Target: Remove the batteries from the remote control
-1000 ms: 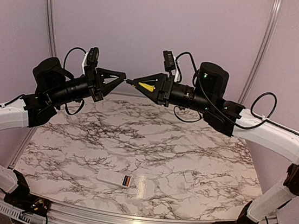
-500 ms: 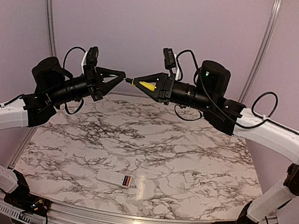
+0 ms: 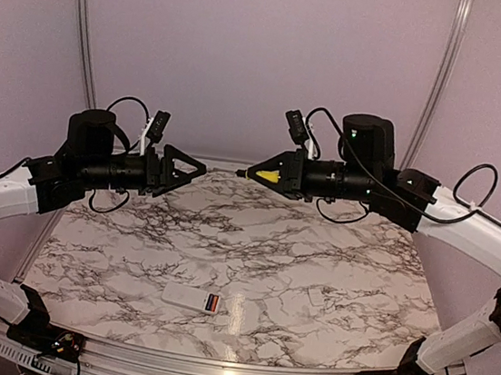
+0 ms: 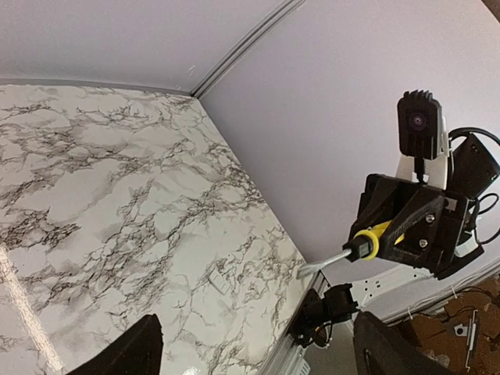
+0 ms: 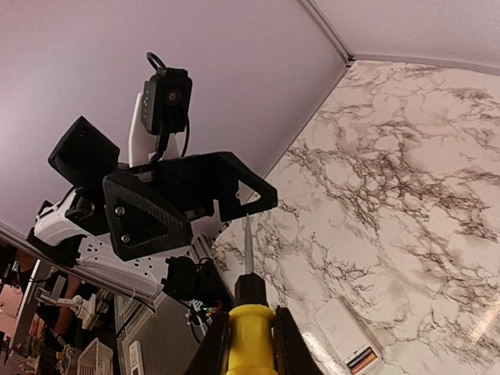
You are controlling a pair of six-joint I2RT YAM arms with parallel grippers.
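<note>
The marbled surface [image 3: 334, 253] carries the remote control [image 3: 188, 296] close to its near edge, a little left of the middle. It lies flat with its long axis running roughly left to right. The batteries [image 3: 211, 303] sit in the open compartment at its right-hand end, showing as a reddish and dark patch. Both arms are raised over the far half of the surface, so the remote lies below and toward the bases from either one, well apart from both. Neither arm looks clearly nearer, though the battery end faces the right arm's side. The left tool [image 3: 187, 167] is spread wide and holds nothing; its wrist view shows the two fingers far apart. The right tool [image 3: 280, 170] is pressed together on the yellow handle of a screwdriver [image 5: 251, 337]. The screwdriver's shaft points level toward the left tool, not down at the remote. My judgement is that the tip must swing down and back toward the compartment.
</note>
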